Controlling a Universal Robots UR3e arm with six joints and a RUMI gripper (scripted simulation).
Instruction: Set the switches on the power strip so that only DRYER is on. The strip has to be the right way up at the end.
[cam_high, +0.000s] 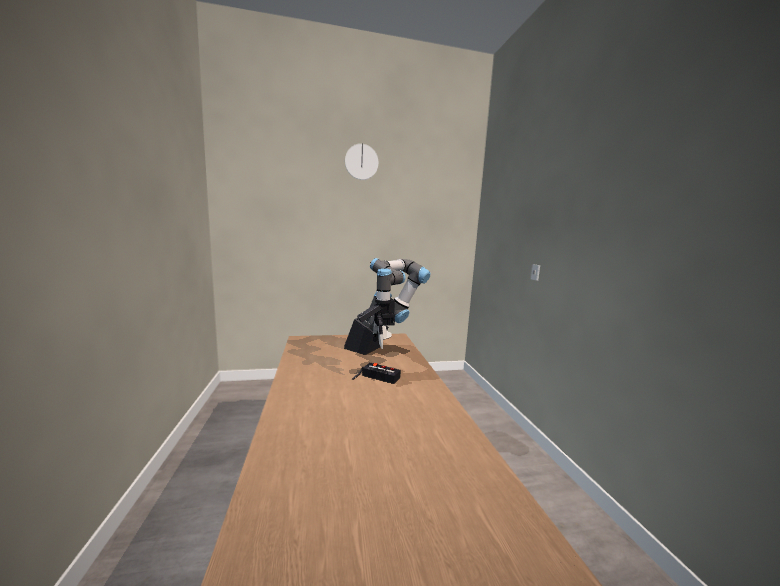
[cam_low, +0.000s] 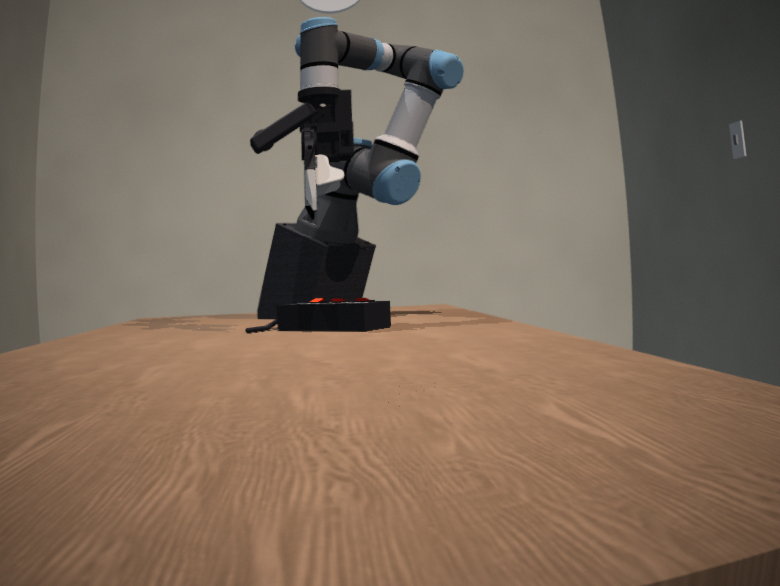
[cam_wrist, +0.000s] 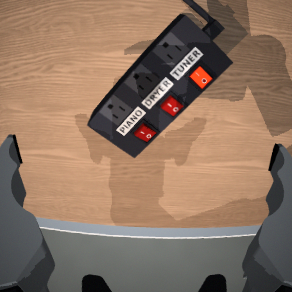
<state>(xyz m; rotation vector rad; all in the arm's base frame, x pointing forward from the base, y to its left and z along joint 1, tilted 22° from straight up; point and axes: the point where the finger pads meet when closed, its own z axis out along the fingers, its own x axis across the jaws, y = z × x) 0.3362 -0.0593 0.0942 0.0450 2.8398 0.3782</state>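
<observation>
You're looking at an arm (cam_low: 413, 113) built of dark grey and pale silver tubes, each joint capped in light blue. It rises off a slanted black pedestal (cam_low: 290, 277). At the wrist there's a black block with a stubby black handle (cam_low: 280, 129), and the pincer (cam_low: 310, 189) shows white fingers.
</observation>
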